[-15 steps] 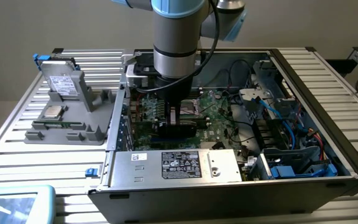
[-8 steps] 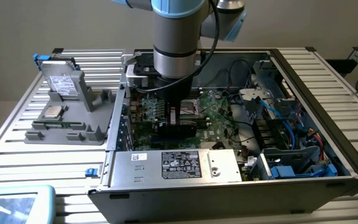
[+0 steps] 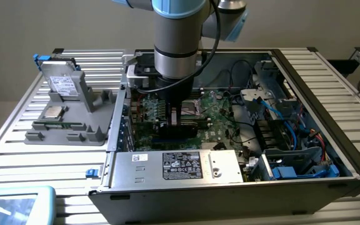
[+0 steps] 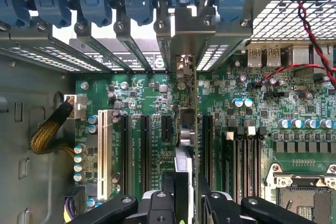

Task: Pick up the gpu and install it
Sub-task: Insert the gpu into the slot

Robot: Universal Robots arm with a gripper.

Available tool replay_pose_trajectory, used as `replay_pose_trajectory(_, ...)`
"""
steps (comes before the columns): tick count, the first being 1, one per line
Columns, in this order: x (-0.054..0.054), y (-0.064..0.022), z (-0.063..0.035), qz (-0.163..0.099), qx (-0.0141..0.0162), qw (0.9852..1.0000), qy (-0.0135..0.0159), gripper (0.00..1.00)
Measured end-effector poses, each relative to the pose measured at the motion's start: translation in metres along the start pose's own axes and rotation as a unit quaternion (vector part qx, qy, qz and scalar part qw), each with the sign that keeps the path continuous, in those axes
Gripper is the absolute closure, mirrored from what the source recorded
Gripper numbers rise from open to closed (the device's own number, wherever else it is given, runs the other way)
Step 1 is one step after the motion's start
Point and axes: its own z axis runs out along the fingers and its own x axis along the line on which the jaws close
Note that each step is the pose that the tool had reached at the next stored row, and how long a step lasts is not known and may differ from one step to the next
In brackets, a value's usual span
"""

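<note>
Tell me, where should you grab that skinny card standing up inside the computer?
Pinch the gpu by its top edge, from straight above, one finger on each flat face. It stands on edge over the motherboard, so that edge looks easiest to reach. The gripper pinches it that way.

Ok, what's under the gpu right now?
The green motherboard, with black expansion slots on either side of the card. The gpu, edge-on in the gripper, covers whatever lies directly beneath it, so its own slot cannot be seen.
</note>
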Motion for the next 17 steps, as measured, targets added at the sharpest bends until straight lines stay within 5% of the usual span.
replay_pose_trajectory(17,0.0004,0.0001,0.0001,-0.003,0.0001,1.0,0.0002,0.73)
